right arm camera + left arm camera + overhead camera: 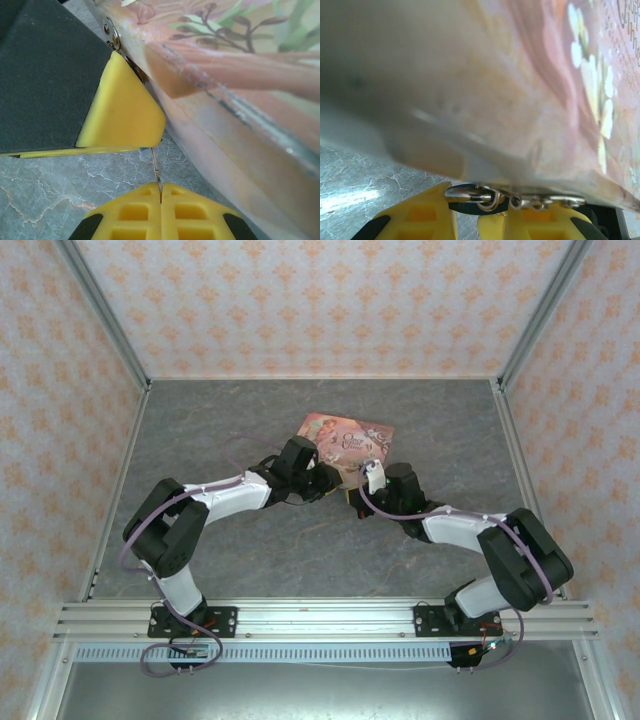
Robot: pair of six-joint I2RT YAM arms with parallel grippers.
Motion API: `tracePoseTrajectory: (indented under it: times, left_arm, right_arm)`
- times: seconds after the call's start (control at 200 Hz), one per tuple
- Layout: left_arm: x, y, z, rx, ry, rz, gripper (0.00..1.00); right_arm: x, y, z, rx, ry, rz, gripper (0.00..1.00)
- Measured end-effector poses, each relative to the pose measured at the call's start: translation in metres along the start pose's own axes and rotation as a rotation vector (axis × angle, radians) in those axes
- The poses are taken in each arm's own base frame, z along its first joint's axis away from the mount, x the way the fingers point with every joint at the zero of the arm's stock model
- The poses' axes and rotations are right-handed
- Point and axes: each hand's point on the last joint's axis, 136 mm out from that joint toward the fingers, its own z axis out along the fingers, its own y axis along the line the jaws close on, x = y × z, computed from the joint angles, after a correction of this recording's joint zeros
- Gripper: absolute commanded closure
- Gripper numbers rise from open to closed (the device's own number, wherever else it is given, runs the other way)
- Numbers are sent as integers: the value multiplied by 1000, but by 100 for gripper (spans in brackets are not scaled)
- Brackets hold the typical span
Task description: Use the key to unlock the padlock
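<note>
Teal padlock [465, 206] is pinched in our left end effector [467, 214] so it cannot wobble; at three o'clock our right end effector [161, 192] squeezes the key [156, 166], ready to poke in.

Left arm [225, 495], right arm [455, 525]: white links, black joint housings, lilac cable [547, 575] looped along each, black base plates [195, 620]. Left gripper [467, 205], right gripper [161, 192]: yellow fingers [135, 212] with moulded square pockets, black outer corners
</note>
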Motion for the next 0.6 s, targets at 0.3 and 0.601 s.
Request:
tracePoseTrajectory:
  times: [0.3,0.601]
  left_arm:
    - [-2,1,0,-6,-12,-1,81]
    - [-7,3,-1,-11,-28,-5,81]
  right_arm:
    - [-2,1,3,-12,2,11,100]
    - [-4,-1,9,-12,13,-7,100]
